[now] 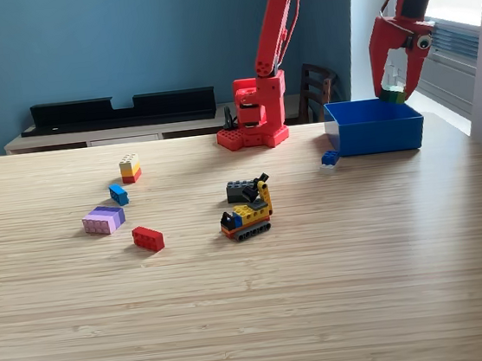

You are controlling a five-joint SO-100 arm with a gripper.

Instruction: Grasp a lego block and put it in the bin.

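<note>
Red plastic arm [279, 19]; black cabling

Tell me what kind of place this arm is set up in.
Probably a room in a home, used as a hobby setup. The red arm is mounted on a wooden table strewn with toy lego pieces; behind stand a low sideboard, a wooden chair and a teal wall.

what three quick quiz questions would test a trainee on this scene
1. True or false: the pincer hangs over the bin.
2. What colour is the block in the pincer? A red, B green, C pink.
3. Which loose block lies nearest the bin?

Key
1. True.
2. B: a green piece shows between the fingers.
3. The small blue block, on the table by the bin's corner on the exterior view's left.
</note>
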